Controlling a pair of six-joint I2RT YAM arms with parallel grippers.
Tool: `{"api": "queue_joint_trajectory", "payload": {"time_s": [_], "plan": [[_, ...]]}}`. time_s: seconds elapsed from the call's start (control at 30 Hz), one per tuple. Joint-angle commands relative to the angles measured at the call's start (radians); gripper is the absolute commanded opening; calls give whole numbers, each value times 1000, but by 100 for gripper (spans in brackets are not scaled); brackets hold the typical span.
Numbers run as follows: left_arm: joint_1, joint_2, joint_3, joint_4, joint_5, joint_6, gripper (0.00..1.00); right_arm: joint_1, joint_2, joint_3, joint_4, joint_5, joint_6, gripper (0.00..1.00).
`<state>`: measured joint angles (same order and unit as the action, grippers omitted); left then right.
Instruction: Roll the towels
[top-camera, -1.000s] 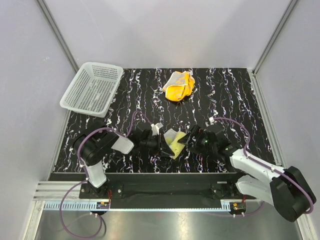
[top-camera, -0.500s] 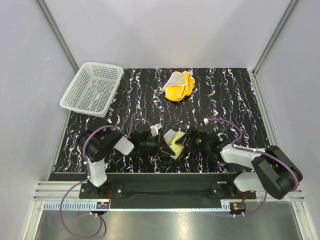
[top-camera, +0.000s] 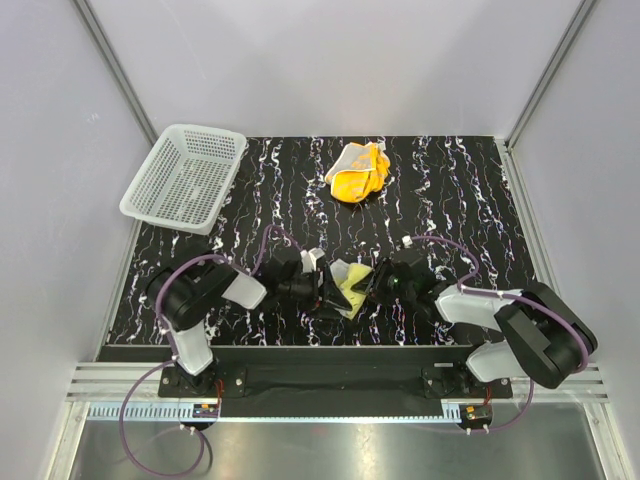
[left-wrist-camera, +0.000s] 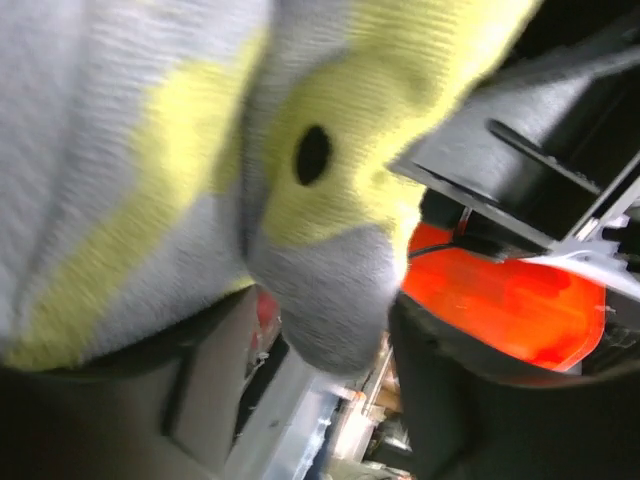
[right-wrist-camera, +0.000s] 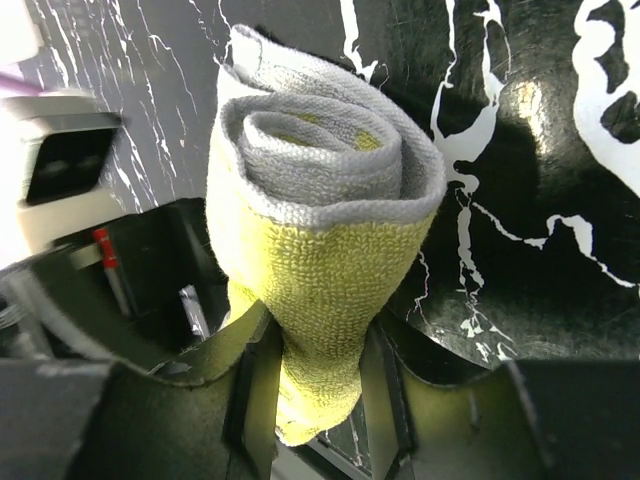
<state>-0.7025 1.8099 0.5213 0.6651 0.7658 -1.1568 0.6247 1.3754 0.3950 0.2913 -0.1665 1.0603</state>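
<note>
The pale yellow towel (top-camera: 347, 284) is a tight roll with a grey inner face, held up between the two arms near the table's front middle. In the right wrist view the roll (right-wrist-camera: 322, 190) stands end-on, and my right gripper (right-wrist-camera: 318, 390) is shut on its lower yellow part, both fingers pressing into the cloth. My left gripper (top-camera: 324, 292) meets the roll from the left. Its jaws stand apart, with the towel's grey end (left-wrist-camera: 325, 300) loose between them. The orange towel (top-camera: 359, 171) lies crumpled at the back middle, away from both grippers.
A white mesh basket (top-camera: 184, 178) sits at the table's back left corner. Grey walls close in the left, right and back sides. The arms' bases and purple cables lie along the front edge.
My right gripper has moved in leftward and shut on the yellow roll. My left gripper's jaws have come apart from their grip on it. The orange towel has not moved.
</note>
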Motion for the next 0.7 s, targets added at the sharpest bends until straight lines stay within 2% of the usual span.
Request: {"api": "queue_joint_trajectory", "payload": {"time_s": [0.0, 0.03, 0.07, 0.1, 0.2, 0.23, 0.3, 0.33, 0.43, 0.47, 0.67], "plan": [[5, -130, 55, -311, -112, 172, 70, 17, -29, 50, -99, 45, -11, 39], [3, -154, 68, -372, -164, 233, 72, 17, -36, 57, -118, 47, -11, 39], [1, -181, 81, -430, -198, 264, 78, 17, -39, 65, -157, 50, -11, 39], [-3, -240, 109, -543, -235, 325, 78, 17, -42, 80, -173, 48, -17, 39], [-31, -352, 175, -749, -426, 441, 79, 18, -49, 113, -239, 50, -23, 38], [-46, -381, 189, -786, -550, 465, 79, 17, -44, 123, -254, 48, -25, 38], [-118, -472, 206, -832, -669, 531, 79, 18, -41, 154, -316, 50, -31, 38], [-152, -500, 210, -840, -801, 551, 79, 20, -33, 163, -329, 48, -34, 38], [-311, -572, 207, -817, -1026, 635, 79, 21, -15, 206, -397, 50, -42, 38], [-372, -584, 203, -808, -1063, 650, 79, 21, -10, 231, -435, 51, -46, 37], [-550, -545, 186, -679, -1226, 741, 81, 32, 39, 312, -546, 56, -71, 37]]}}
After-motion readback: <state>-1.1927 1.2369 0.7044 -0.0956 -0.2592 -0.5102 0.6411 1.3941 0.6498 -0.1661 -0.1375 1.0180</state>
